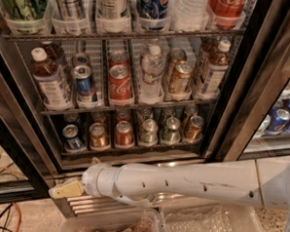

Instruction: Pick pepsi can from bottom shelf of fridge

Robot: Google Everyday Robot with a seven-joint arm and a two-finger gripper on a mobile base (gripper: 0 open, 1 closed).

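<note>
Gripper (67,188) low at the fridge (243,94) base panel (92,203) — beneath the bottom shelf (133,151), under the leftmost-lane pepsi can (72,136); grip fully open.

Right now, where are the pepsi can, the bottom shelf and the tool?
pepsi can (72,136): camera view, leftmost in its row, point on its blue side.
bottom shelf (148,151): camera view, point on its front rail.
tool (59,190): camera view, lower left of the picture, point on its pale tip.
</note>
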